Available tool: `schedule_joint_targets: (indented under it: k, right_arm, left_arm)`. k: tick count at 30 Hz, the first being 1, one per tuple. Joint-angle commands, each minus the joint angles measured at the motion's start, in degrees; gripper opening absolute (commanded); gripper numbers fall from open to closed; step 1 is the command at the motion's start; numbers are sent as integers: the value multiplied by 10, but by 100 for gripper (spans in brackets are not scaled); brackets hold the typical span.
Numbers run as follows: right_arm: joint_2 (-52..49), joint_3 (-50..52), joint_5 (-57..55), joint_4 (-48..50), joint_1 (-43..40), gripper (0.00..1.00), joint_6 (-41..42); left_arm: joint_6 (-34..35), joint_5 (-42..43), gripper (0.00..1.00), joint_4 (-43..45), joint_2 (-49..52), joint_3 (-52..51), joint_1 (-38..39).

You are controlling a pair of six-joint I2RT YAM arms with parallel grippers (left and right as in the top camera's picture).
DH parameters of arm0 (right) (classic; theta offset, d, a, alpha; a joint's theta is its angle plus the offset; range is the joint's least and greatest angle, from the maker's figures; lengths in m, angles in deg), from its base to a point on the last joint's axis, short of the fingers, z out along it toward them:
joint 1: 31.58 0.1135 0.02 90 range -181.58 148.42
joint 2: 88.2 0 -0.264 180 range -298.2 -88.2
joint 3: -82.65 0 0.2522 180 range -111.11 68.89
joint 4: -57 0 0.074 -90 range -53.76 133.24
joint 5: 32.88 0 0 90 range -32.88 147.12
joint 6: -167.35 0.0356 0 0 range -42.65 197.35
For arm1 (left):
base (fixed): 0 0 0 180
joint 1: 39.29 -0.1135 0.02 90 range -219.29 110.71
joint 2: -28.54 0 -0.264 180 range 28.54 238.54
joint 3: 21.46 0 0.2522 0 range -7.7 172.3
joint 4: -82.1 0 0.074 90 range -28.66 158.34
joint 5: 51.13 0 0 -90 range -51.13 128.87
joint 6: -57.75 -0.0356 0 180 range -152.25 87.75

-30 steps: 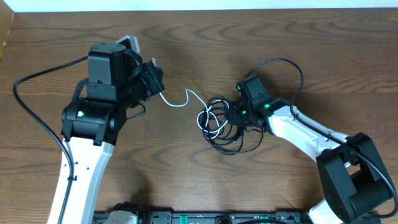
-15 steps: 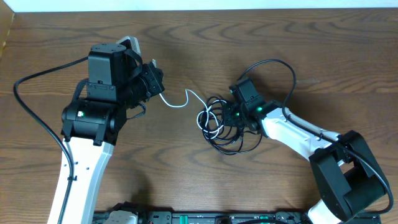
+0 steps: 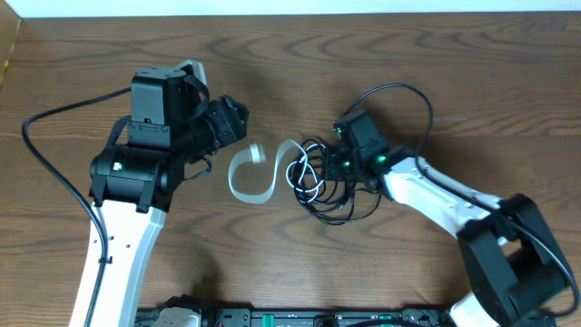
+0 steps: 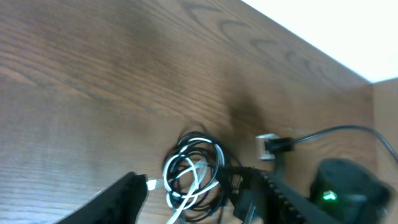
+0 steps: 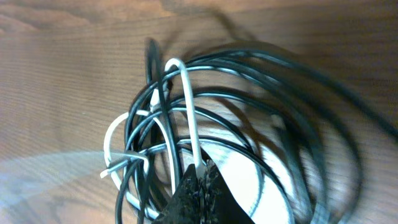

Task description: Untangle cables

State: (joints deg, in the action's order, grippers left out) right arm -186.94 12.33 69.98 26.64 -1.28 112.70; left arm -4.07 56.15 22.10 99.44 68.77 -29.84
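Note:
The cables (image 3: 320, 178) lie as a tangle of black loops with a white one wound through them, mid-table. A loose stretch of the white cable (image 3: 251, 173) shows as a blurred arc left of the tangle. My left gripper (image 3: 238, 116) hovers up-left of that arc, open and empty. In the left wrist view the white cable (image 4: 191, 172) lies ahead between the spread fingers (image 4: 124, 200), its plug tip close to the left one. My right gripper (image 3: 334, 166) sits at the tangle's right edge. The right wrist view shows the right gripper (image 5: 200, 178) shut on a white strand (image 5: 188, 106) among black loops (image 5: 280, 93).
A thick black robot wire (image 3: 50, 173) curves round the left arm, and another (image 3: 410, 91) arches above the right arm. The table's far edge (image 3: 290, 14) runs along the top. The right arm with its green light (image 4: 329, 196) shows in the left wrist view.
My left gripper has opened and let go of the white cable end, which has sprung back toward the tangle. My right gripper has shut on a white strand.

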Motion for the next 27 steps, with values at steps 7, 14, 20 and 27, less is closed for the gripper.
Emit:
schedule_joint_targets:
  k: [7,14,20,27]
  right_arm:
    - [207,-165,-9,-181,-113,1,-113]
    - [263,-293,-25,-283,-192,1,-119]
    - [256,-305,-38,-334,-198,1,-136]
    - [196,-293,-44,-393,-197,1,-138]
  left_arm:
    - [-16,15,63,-8,28,2,6]
    - [-16,21,63,0,96,2,57]
    - [-16,33,63,40,141,2,106]
    - [-16,31,63,63,148,2,125]
